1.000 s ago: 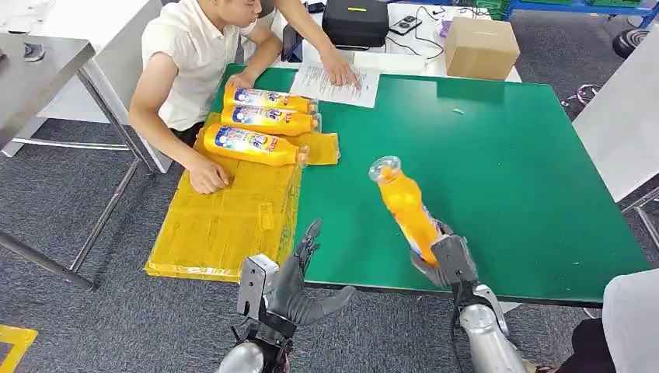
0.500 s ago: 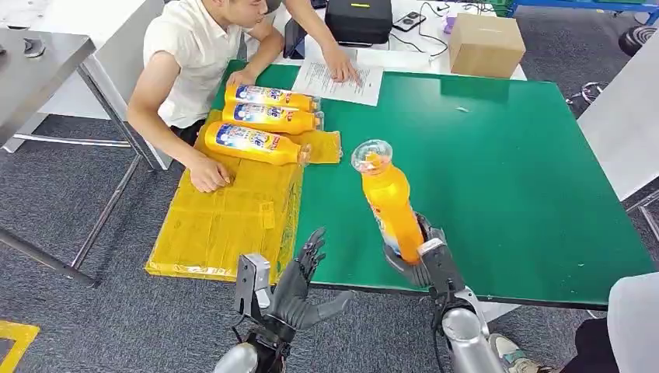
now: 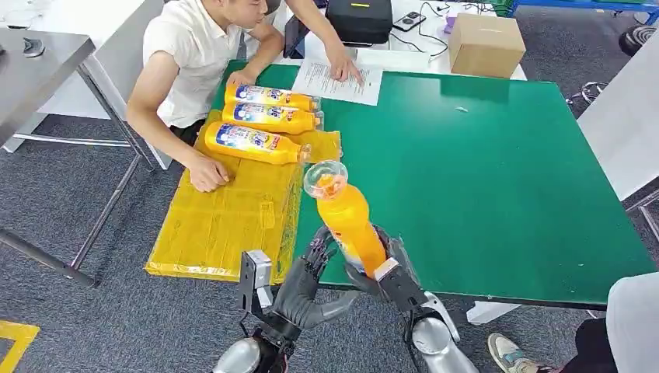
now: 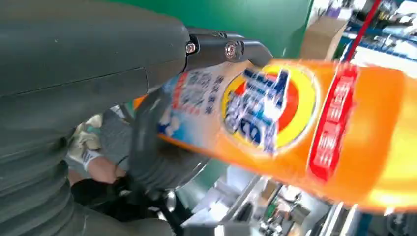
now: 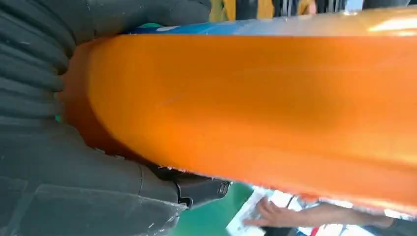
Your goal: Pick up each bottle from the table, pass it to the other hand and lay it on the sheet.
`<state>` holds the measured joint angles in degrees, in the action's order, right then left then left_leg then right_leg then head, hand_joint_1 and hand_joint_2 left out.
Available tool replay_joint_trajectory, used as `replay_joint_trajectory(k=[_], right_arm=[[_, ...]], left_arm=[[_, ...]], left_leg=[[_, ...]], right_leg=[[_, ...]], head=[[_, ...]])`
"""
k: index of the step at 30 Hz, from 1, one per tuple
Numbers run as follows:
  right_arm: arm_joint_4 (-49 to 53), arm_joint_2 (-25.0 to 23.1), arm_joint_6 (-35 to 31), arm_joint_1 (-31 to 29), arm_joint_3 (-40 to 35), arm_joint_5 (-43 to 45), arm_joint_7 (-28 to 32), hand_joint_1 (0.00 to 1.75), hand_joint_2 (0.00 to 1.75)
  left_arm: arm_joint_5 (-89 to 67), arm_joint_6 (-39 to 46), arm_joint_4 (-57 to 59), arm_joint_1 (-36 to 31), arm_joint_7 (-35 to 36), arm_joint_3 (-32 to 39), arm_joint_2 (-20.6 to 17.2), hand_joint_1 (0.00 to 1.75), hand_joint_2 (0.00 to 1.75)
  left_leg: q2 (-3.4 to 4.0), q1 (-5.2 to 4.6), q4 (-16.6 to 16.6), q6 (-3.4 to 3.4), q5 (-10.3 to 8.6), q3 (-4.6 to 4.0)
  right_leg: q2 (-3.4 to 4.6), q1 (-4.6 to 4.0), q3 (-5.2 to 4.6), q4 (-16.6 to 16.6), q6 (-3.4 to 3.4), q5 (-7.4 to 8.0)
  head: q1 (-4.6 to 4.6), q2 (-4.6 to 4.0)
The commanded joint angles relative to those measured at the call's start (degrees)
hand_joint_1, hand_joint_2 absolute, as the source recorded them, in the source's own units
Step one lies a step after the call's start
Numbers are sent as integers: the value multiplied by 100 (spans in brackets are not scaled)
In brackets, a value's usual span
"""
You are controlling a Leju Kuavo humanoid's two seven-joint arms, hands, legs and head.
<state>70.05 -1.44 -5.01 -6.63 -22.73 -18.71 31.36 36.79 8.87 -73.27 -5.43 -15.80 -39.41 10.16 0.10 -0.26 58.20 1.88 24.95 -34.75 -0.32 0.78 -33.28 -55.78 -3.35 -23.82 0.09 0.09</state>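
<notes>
green table (image 3: pixel 497 179) stands on grey carpet, with a yellow sheet (image 3: pixel 225 217) over its left edge. three bottles (image 3: pixel 264 120) lie on the sheet near a person (image 3: pixel 190 62). the right hand (image 3: pixel 385 272) holds an orange bottle (image 3: pixel 347 217) by its bottom, cap tilted up, over the table's near edge. the left hand (image 3: pixel 303 284) is right beside it, fingers spread apart, holding nothing yet.

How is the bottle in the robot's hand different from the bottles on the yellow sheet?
The held bottle stands nearly upright above the table edge, gripped by the right hand; the three sheet bottles lie flat, side by side, untouched. All are orange with blue-and-white labels.
</notes>
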Motion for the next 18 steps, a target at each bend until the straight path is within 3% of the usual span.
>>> replay_joint_trajectory(k=[1,18], right_arm=[[-242,82,-30,-25,-731,-48,85,175,175],[-280,94,-48,6,-820,-57,107,173,175]], left_arm=[[113,80,68,-421,36,-2,94,0,175],[128,289,-12,-437,-102,84,95,0,175]], left_leg=[[-8,6,-1,-11,4,14],[-3,4,-2,-7,2,7]], right_leg=[[-5,-6,16,1,11,-6],[-1,-4,9,2,8,-2]], head=[[2,0],[0,0]])
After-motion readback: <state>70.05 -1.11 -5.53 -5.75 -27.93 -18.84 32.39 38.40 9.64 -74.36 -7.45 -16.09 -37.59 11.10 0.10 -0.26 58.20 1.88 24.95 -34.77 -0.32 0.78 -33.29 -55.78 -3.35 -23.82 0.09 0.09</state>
